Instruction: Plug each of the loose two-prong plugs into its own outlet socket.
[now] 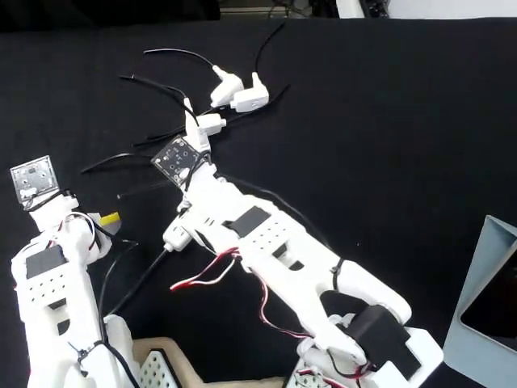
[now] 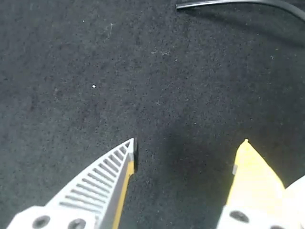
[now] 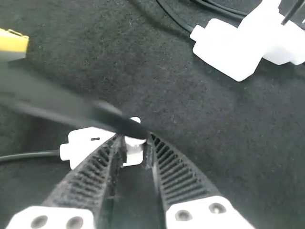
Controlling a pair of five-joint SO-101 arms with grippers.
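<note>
The step in hand looks like the pick-up: the right claw (image 3: 135, 140) is shut on a thin black lead above the desk, with a small white plug (image 3: 88, 143) lying beyond the ribbed fingers (image 3: 90, 179). Its prongs are hidden, so I cannot tell which way it faces.

Near the plug, on the side away from the right arm's base, lie two more white pieces (image 1: 238, 90), touching each other. Whether they are already mated is not clear. The left claw (image 2: 188, 148) hangs wide, holding nothing, well apart from the plug and over bare cloth, with a black lead (image 2: 238, 4) crossing beyond its tips.

The next move probably calls for lifting the plug, turning it until the prongs face a socket's slots, and pushing straight in. A second claw bracing the socket would help, since these light pieces would likely skid.

The plug and its neighbours are smooth, blocky moulded plastic with rounded corners. The thin black cables (image 1: 174, 55) curl springily away from the plug. The desk wears a matt, felt-like black cloth. One left finger carries a yellow pad (image 2: 252, 176).
</note>
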